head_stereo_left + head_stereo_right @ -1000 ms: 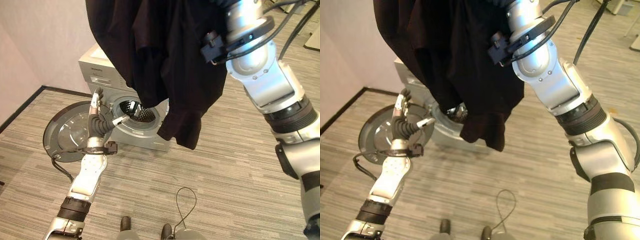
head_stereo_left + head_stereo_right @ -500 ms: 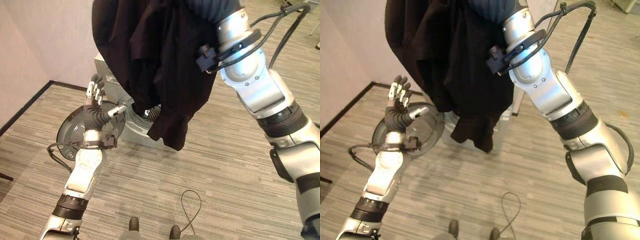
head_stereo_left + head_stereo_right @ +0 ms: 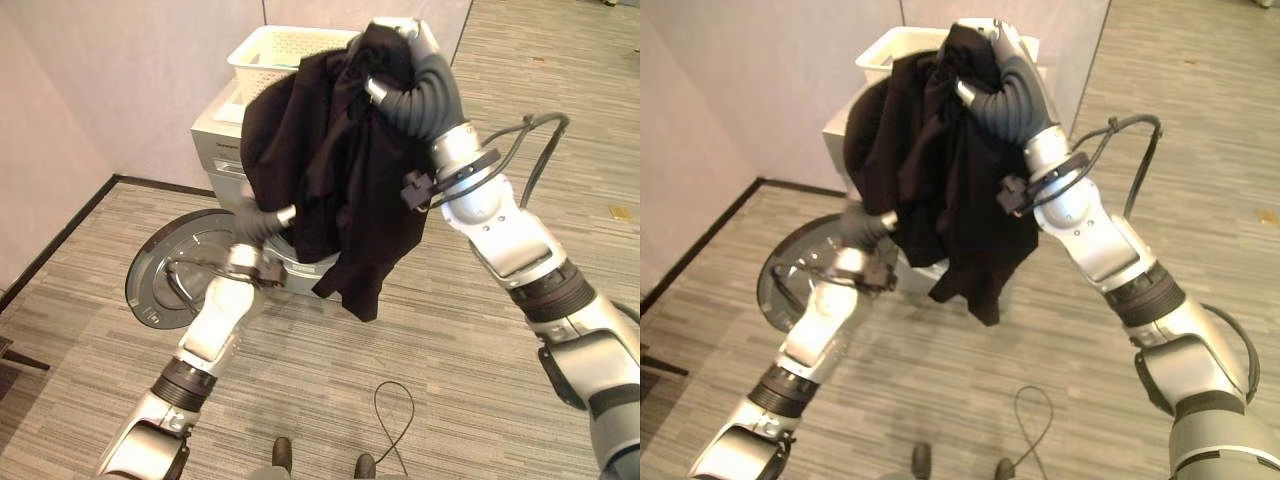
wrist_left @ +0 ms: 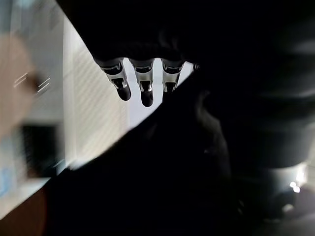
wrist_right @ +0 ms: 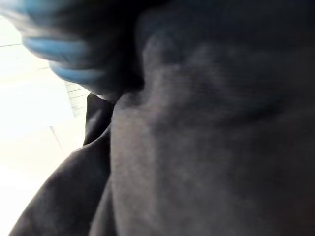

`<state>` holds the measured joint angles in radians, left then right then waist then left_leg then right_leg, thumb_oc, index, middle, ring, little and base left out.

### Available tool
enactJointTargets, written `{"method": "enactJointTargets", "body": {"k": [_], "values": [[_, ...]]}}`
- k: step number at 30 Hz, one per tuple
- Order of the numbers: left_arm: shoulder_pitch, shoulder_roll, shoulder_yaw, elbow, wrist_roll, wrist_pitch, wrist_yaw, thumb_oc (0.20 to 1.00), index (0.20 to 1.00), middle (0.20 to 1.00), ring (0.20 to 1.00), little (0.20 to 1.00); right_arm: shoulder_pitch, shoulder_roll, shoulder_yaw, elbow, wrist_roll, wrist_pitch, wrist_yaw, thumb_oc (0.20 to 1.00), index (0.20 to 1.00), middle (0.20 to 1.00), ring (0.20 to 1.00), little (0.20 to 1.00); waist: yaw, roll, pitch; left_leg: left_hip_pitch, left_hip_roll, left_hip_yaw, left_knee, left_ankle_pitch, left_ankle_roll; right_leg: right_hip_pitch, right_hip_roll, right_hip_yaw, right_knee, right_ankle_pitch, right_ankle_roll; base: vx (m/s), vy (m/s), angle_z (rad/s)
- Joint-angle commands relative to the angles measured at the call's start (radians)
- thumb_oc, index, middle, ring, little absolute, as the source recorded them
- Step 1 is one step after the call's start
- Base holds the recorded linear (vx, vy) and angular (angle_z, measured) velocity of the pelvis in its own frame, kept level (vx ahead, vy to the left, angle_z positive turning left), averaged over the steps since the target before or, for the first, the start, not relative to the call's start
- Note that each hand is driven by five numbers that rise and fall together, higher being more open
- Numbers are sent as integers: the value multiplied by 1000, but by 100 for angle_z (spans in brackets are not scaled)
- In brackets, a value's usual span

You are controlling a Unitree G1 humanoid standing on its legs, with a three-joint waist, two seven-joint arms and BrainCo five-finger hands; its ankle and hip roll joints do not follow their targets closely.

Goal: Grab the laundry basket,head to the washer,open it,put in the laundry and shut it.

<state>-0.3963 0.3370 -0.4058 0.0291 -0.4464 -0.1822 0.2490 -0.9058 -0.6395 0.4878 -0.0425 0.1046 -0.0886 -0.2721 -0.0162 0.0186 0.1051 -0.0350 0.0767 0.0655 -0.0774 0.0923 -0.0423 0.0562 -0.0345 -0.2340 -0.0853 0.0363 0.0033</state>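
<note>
Black laundry (image 3: 340, 190) hanging bunched from the raised right hand (image 3: 415, 60) curled into its top, left hand (image 3: 255, 222) against the cloth's lower edge with fingers (image 4: 142, 83) straight, above the open-doored washer (image 3: 215, 150), white basket (image 3: 280, 50) on top.

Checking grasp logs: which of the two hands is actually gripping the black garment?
The right hand, raised high with the black cloth garment bunched in it. The left hand sits lower beside the cloth, fingers straight.

The right hand (image 3: 415, 62) is raised high, fingers curled; the left hand (image 3: 262, 222) reaches forward, fingers straight.
</note>
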Motion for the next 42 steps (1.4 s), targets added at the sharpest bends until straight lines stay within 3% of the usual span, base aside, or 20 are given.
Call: {"method": "enactJointTargets", "body": {"k": [1, 4, 7, 19, 42], "values": [[-32, 29, -1, 30, -53, -38, -55, 1000, 1000, 1000, 1000, 1000, -65, 17, -62, -53, 20, -69, 6, 200, 200, 200, 200, 200, -6, -54, -11, -19, 17, 17, -10, -58, -17, 58, -70, 37, 66, -188, 84, 2, 25, -19], [134, -10, 4, 11, -144, -35, -95, 1000, 1000, 1000, 1000, 1000, 42, 62, -60, -127, 20, -77, 53, 200, 200, 200, 200, 200, -12, -46, -1, -10, 24, 54, -10, -70, -11, 43, -76, 66, 58, -174, 92, 11, 27, -39], [156, -47, -15, 42, -186, -37, -96, 1000, 1000, 1000, 1000, 1000, 97, 99, -45, -159, 26, -81, 67, 200, 200, 200, 200, 200, -15, -45, 3, -9, 24, 60, -10, -70, -10, 43, -78, 69, 57, -173, 91, 22, -8, -21], [100, -149, -114, 137, -240, -31, -55, 1000, 1000, 1000, 1000, 1000, 162, 249, 38, -178, 58, -74, 64, 200, 200, 200, 200, 200, -24, -39, 25, -12, 22, 62, -10, -69, -9, 40, -79, 66, 50, -168, 90, 0, 0, 0], [51, -198, -178, 160, -349, -53, -51, 1000, 1000, 1000, 1000, 1000, 170, 343, 86, -167, 66, -53, 17, 200, 200, 200, 200, 200, -39, 18, 76, -49, 16, 88, -10, -64, -11, -7, -95, 81, 41, -147, 94, -1, -1, 0]]}}
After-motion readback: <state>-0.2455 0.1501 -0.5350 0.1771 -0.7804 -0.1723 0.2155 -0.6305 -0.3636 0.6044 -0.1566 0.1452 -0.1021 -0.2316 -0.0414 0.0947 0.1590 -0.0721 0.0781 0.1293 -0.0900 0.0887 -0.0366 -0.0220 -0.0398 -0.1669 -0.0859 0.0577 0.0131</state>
